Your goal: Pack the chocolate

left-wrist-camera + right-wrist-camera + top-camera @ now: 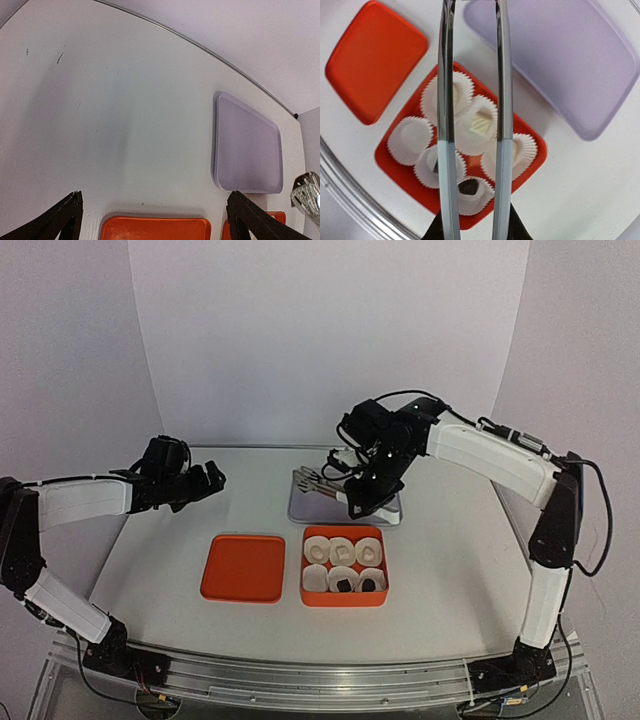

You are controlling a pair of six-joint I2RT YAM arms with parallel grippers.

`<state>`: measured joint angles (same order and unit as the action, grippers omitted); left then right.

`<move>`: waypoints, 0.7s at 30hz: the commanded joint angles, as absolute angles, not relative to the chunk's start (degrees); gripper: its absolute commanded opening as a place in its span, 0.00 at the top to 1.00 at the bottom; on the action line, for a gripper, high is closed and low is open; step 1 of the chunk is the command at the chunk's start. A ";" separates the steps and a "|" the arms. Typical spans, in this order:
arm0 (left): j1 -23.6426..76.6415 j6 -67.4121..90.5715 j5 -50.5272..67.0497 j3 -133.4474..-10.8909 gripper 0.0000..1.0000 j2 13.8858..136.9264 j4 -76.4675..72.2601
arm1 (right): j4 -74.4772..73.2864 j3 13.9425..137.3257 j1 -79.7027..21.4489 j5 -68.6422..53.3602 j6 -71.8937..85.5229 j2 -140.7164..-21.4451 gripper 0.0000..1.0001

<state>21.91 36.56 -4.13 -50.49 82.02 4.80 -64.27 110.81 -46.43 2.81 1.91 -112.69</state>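
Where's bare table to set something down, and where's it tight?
Free: white table left of the flat orange plastic lid, and right of the orange plastic box. The lilac rectangular tray holds nothing, but metal tongs hang over it. Tight: the box, packed with white paper cups.

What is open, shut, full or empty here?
Box: open, lid off.
Lid: off, lying beside box.
Cups: five hold chocolate, one looks empty.
Tray: empty.
Tongs: arms apart, held by right fingers.
Left fingers: open, holding nothing.
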 commanded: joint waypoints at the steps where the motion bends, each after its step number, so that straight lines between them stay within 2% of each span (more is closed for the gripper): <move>1: 21.64 36.90 -3.55 -50.10 0.00 80.70 2.19 | -63.34 100.87 -49.37 1.81 10.55 -103.31 1.00; 8: 21.64 37.07 -4.01 -50.18 0.00 81.48 2.21 | -62.72 84.50 -52.80 -6.16 12.30 -91.59 1.00; 21: 21.67 38.02 -4.20 -50.02 0.00 81.80 2.62 | -62.34 83.13 -54.98 -13.02 14.09 -93.52 1.00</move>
<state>21.91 37.56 -4.05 -50.09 82.48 3.92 -63.66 82.48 -54.48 -9.61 12.85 -93.45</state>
